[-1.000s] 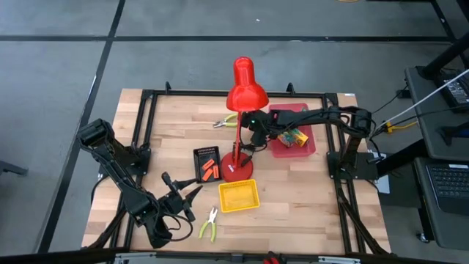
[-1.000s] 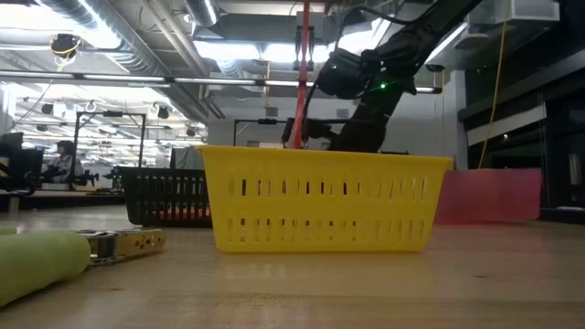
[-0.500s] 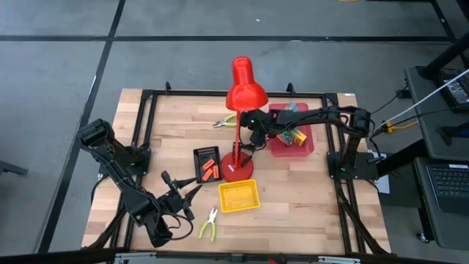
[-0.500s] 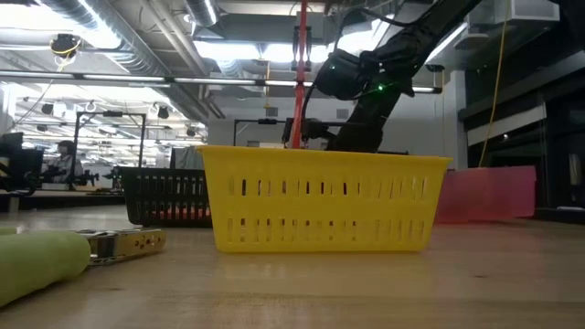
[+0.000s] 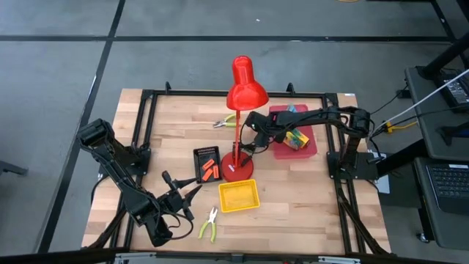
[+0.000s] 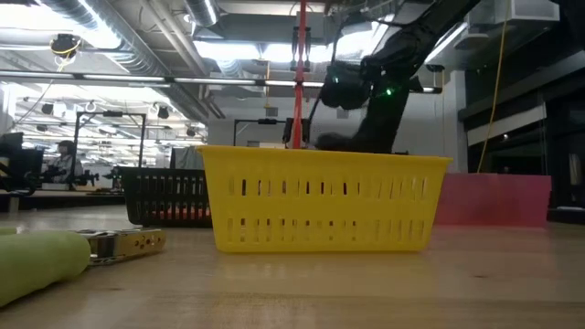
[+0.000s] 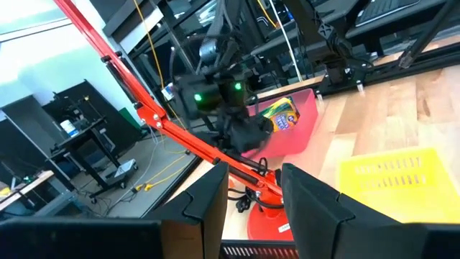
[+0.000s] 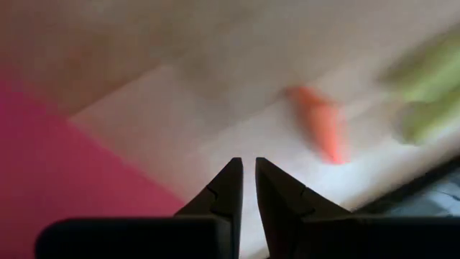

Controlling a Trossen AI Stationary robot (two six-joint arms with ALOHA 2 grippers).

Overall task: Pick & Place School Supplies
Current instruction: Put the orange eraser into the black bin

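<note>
A pink tray at the far right holds yellow-and-green crayon boxes. Orange pieces lie in the black tray. Another orange piece lies on the bare wood. One pair of pliers lies near the front edge, another lies far back. My right gripper hangs shut and tilted down over the wood between the lamp stem and the pink tray, holding nothing. My left gripper waits open and level at the near left.
The tall red desk lamp stands mid-table on its base, its stem close beside my right arm. A yellow tray sits in front of the lamp. Black frame rails run along the table's sides.
My right gripper has rolled about its wrist and tipped further down, staying beside the lamp stem with its fingers as they were. My left arm has kept still.
</note>
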